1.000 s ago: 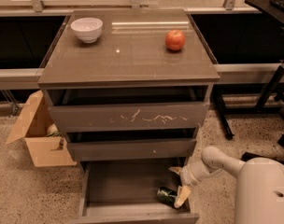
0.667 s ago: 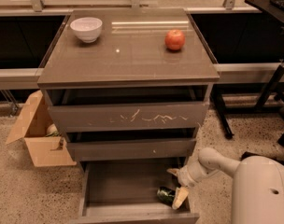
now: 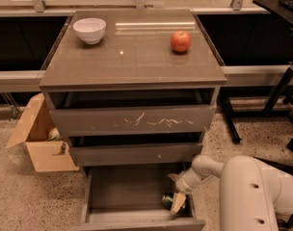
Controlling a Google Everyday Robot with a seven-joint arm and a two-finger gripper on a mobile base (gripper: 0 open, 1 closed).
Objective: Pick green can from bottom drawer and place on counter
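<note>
The small dark-green metal can [image 3: 167, 199] is found just left of the spread two-finger gripper [image 3: 174, 192]. Both are set inside the grey-brown bottom drawer [image 3: 122, 191].

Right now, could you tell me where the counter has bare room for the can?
The glossy grey-brown counter is bare between the white bowl and the red apple, and across its whole front half. Crowded: the bottom drawer's right front corner, where the gripper sits by the dark-green can.

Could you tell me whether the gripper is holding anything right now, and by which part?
It is holding nothing: the gripper is in the bottom drawer at the green can, but no hold shows.
</note>
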